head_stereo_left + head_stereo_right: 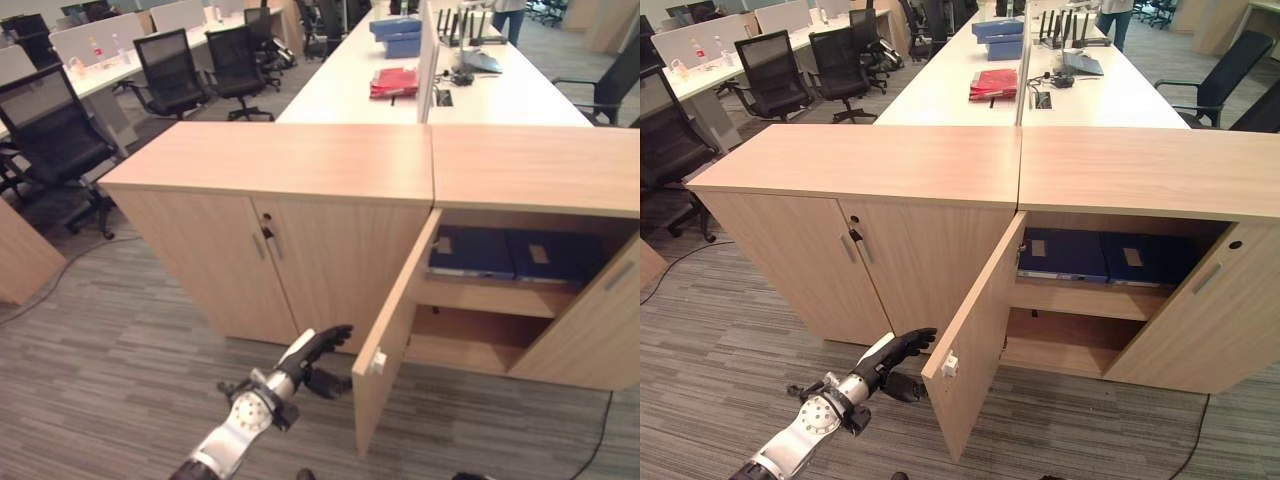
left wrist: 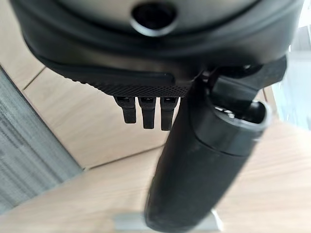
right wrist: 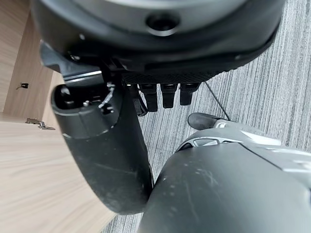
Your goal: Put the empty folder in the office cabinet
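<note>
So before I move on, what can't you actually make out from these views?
- Whether the blue folders on the cabinet's upper shelf are empty: both lie closed.
- Lower shelf: its right part is hidden by the closed right door in the eye views.
- Right hand: its fingers show in its wrist view, hanging relaxed and holding nothing.
- Left hand: open beside the door, touching nothing.
</note>
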Controlling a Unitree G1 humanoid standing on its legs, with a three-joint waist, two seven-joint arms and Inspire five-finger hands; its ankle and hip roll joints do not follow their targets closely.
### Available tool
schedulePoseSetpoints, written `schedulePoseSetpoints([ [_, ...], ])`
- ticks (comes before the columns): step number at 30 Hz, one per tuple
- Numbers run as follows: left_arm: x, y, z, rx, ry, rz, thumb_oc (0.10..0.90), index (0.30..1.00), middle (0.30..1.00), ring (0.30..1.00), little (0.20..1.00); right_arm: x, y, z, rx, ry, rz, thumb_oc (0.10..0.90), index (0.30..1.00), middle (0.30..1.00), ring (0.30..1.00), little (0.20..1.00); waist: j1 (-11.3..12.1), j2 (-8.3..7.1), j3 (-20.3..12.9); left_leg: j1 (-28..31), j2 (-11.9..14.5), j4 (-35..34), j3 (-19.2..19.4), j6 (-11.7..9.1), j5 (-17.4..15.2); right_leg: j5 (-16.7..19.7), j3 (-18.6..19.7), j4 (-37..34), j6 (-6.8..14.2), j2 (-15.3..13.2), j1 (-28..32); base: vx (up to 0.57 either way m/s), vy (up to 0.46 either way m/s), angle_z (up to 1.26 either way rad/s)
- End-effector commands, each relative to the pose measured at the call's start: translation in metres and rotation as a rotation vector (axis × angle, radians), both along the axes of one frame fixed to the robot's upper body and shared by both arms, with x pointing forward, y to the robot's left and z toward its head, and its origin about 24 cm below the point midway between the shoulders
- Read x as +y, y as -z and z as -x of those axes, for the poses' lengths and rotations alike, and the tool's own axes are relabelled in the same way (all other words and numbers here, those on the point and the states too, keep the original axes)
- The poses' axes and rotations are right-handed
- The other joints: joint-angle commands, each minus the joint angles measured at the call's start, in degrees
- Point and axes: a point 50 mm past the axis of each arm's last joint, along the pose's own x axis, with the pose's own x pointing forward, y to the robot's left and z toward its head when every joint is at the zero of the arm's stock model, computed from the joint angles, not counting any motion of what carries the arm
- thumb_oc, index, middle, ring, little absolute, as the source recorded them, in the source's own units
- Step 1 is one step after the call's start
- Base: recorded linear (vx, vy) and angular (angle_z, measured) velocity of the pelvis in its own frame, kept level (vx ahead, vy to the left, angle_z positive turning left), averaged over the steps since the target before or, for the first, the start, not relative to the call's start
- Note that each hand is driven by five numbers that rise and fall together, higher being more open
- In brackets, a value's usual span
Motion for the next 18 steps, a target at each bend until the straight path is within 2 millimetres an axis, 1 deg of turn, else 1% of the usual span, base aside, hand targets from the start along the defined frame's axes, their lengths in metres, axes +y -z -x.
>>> schedulePoseSetpoints([
  [1,-0.049,-0.062,-0.029,-0.215,0.167,0.245,0.8,0.9,0.9,0.9,0.9,0.008,0.003,0.006,0.066,-0.037,-0.015,0.8,0.9,0.9,0.9,0.9,-0.27,-0.37,1.15,4.62,1.55,-0.13,0.9,-1.77,-9.01,4.31,-1.6,-1.45,-1.95,0.78,-5.75,0.0,-0.023,-0.2],
  [5,-0.078,-0.076,-0.027,-0.203,0.263,0.338,0.8,0.9,0.9,0.9,0.9,0.01,0.002,-0.005,0.04,-0.052,-0.009,0.8,0.9,0.9,0.9,0.9,-1.19,-0.53,1.25,5.07,1.87,-0.13,1.66,-1.78,-9.2,4.37,-0.79,-1.73,-1.96,1.11,-6.02,-0.02,-0.031,-0.2],
  [6,-0.09,-0.084,-0.024,-0.205,0.334,0.365,0.8,0.9,0.9,0.9,0.9,0.01,0.001,-0.009,0.033,-0.054,-0.006,0.8,0.9,0.9,0.9,0.9,-1.56,-0.55,1.27,5.44,2.07,-0.13,2.1,-1.87,-9.42,4.24,-0.6,-1.87,-1.86,1.19,-5.83,-0.02,-0.028,-0.28],
  [7,-0.09,-0.084,-0.024,-0.206,0.334,0.365,0.8,0.9,0.9,0.9,0.9,0.01,0.001,-0.009,0.032,-0.054,-0.007,0.8,0.9,0.9,0.9,0.9,-1.53,-0.55,1.23,5.29,2.08,-0.13,2.13,-1.84,-9.29,4.41,-0.57,-1.97,-1.92,1.22,-5.96,-0.02,-0.025,-0.18],
  [10,-0.103,-0.101,-0.019,-0.225,0.441,0.404,0.8,0.9,0.9,0.9,0.9,0.008,0.0,-0.012,0.025,-0.052,0.0,0.8,0.9,0.9,0.9,0.9,-1.9,-0.51,1.15,5.44,2.32,-0.13,2.48,-1.94,-9.3,4.37,-0.39,-2.1,-1.93,1.46,-5.92,-0.01,-0.014,-0.03],
  [11,-0.111,-0.111,-0.015,-0.24,0.514,0.421,0.8,0.9,0.9,0.9,0.9,0.008,0.0,-0.013,0.024,-0.056,0.001,0.8,0.9,0.9,0.9,0.9,-2.16,-0.44,1.1,5.58,2.39,-0.13,2.6,-2.02,-9.37,4.4,-0.34,-2.23,-1.93,1.56,-5.76,-0.01,-0.015,-0.08],
  [12,-0.111,-0.111,-0.015,-0.24,0.515,0.421,0.8,0.9,0.9,0.9,0.9,0.008,0.0,-0.013,0.024,-0.056,0.0,0.8,0.9,0.9,0.9,0.9,-2.12,-0.46,1.11,5.58,2.39,-0.13,2.62,-2.03,-9.37,4.41,-0.32,-2.25,-1.93,1.56,-5.77,-0.01,-0.016,-0.08],
  [14,-0.127,-0.128,-0.009,-0.267,0.626,0.447,0.8,0.9,0.9,0.9,0.9,0.009,0.0,-0.013,0.032,-0.065,-0.001,0.8,0.9,0.9,0.9,0.9,-2.38,-0.36,1.05,6.17,2.54,-0.13,2.77,-2.15,-9.61,4.16,-0.41,-2.33,-1.85,1.72,-5.2,0.0,-0.01,-0.04],
  [15,-0.127,-0.128,-0.009,-0.268,0.627,0.446,0.8,0.9,0.9,0.9,0.9,0.009,0.0,-0.013,0.031,-0.064,-0.001,0.8,0.9,0.9,0.9,0.9,-2.32,-0.36,1.06,6.02,2.55,-0.13,2.81,-2.12,-9.45,4.36,-0.38,-2.45,-1.92,1.75,-5.32,0.01,-0.003,-0.04],
  [16,-0.134,-0.135,-0.006,-0.28,0.669,0.461,0.8,0.9,0.9,0.9,0.9,0.01,0.0,-0.013,0.034,-0.064,-0.004,0.8,0.9,0.9,0.9,0.9,-2.55,-0.34,1.04,6.34,2.62,-0.13,2.85,-2.18,-9.63,4.22,-0.39,-2.45,-1.82,1.72,-5.04,0.0,0.003,-0.06],
  [17,-0.148,-0.149,-0.003,-0.307,0.735,0.488,0.8,0.9,0.9,0.9,0.9,0.011,0.0,-0.013,0.036,-0.064,-0.005,0.8,0.9,0.9,0.9,0.9,-3.13,-0.36,0.95,6.58,2.53,-0.13,3.05,-2.19,-9.76,4.33,-0.24,-2.68,-1.72,1.66,-4.8,0.0,0.003,-0.06],
  [18,-0.149,-0.149,-0.003,-0.308,0.736,0.488,0.8,0.9,0.9,0.9,0.9,0.011,0.0,-0.014,0.035,-0.063,-0.005,0.8,0.9,0.9,0.9,0.9,-3.09,-0.35,0.95,6.44,2.54,-0.13,3.07,-2.15,-9.6,4.51,-0.22,-2.78,-1.79,1.68,-4.91,-0.01,0.007,-0.07],
])
